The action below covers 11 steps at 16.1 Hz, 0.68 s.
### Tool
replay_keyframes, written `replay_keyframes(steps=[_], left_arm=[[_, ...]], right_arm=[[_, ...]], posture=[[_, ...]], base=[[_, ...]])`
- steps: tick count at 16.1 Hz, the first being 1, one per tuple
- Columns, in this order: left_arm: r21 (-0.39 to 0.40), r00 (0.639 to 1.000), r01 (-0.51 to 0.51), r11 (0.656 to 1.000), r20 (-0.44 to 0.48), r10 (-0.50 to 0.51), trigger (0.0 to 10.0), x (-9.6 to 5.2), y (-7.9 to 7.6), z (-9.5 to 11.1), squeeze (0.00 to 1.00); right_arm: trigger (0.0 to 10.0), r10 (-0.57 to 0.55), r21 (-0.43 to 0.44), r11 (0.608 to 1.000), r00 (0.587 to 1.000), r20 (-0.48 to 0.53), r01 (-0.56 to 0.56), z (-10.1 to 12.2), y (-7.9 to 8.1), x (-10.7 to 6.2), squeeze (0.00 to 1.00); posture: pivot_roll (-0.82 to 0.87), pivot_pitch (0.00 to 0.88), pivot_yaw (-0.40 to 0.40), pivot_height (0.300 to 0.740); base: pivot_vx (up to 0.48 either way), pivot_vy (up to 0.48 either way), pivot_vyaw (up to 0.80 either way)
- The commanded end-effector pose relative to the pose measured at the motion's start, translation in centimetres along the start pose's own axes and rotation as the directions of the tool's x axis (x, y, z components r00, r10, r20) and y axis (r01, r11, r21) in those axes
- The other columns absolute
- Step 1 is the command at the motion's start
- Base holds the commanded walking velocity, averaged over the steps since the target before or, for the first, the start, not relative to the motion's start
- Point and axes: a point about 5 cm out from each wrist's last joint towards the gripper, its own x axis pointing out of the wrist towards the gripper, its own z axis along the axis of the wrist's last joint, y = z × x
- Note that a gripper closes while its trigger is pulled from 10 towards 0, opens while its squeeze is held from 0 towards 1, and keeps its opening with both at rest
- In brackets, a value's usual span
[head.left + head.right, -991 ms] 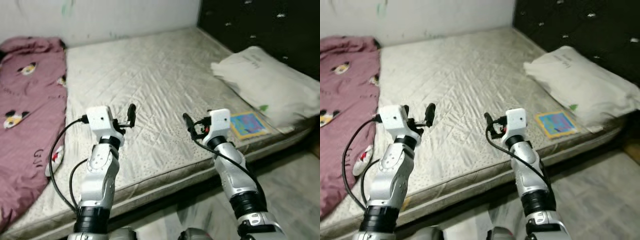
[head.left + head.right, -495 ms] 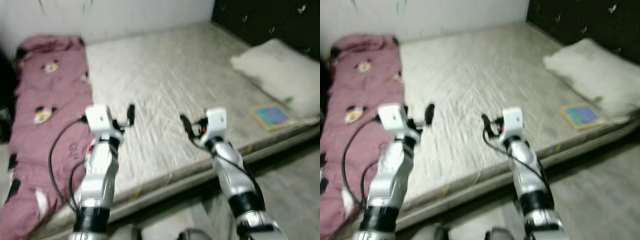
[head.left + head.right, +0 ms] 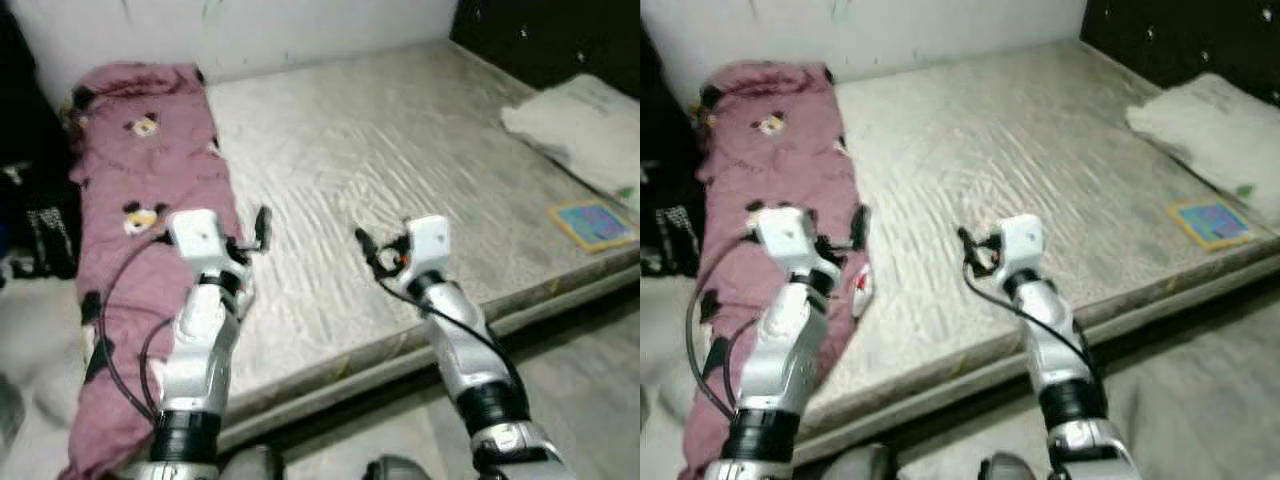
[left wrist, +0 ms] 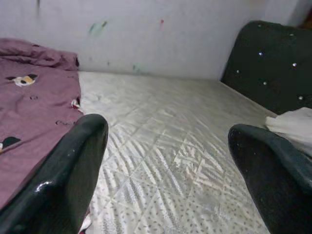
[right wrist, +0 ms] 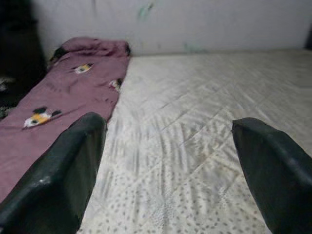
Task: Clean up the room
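Both silver arms reach forward over the near edge of a bare quilted mattress (image 3: 400,150), the left gripper (image 3: 262,228) and right gripper (image 3: 366,250) held up above its surface, each with its two black fingers spread wide and holding nothing, as the wrist views show. The left gripper hovers just beside the inner border of a rumpled pink blanket (image 3: 150,190) printed with cartoon faces; the blanket runs along the robot's left side of the bed from the near corner, where it hangs over the edge, up to the far wall (image 3: 300,30). The right gripper hangs over open mattress, well apart from the blanket. Between and beyond the grippers the mattress lies open all the way to the wall. To the robot's right, near the front edge, a colourful flat book (image 3: 592,222) lies on the mattress, and just past it a pale pillow (image 3: 575,125), cut off by the frame, rests against a dark tufted headboard (image 3: 560,35). Grey floor (image 3: 580,370) runs along the bed's near side. Dark shapes at far left are too murky to identify.
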Motion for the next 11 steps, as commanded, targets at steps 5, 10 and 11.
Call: replay_keyframes(steps=[5, 10, 11], left_arm=[[0.035, 1.0, -0.024, 0.999, 0.019, 0.024, 10.0, 0.18, 0.86, 0.49, 0.0], [0.052, 0.998, -0.047, 0.998, 0.054, 0.044, 10.0, 0.37, 0.91, 0.99, 0.0], [0.048, 0.998, -0.049, 0.998, 0.05, 0.046, 10.0, 0.39, 0.95, 1.04, 0.0]], right_arm=[[10.0, 0.027, -0.008, 1.0, 0.999, 0.047, -0.027, 1.1, 0.89, 0.71, 0.0], [10.0, 0.027, -0.004, 1.0, 0.998, 0.051, -0.027, 1.2, 1.25, 1.01, 0.0], [10.0, 0.028, -0.003, 1.0, 0.998, 0.052, -0.028, 1.25, 1.32, 1.07, 0.0]], posture=[[-0.1, 0.0, 0.019, 0.74], [-0.1, 0.0, 0.021, 0.74], [-0.09, 0.0, 0.021, 0.74]], base=[[0.0, 0.476, 0.53], [0.0, 0.095, 0.08], [0.0, 0.0, 0.0]])
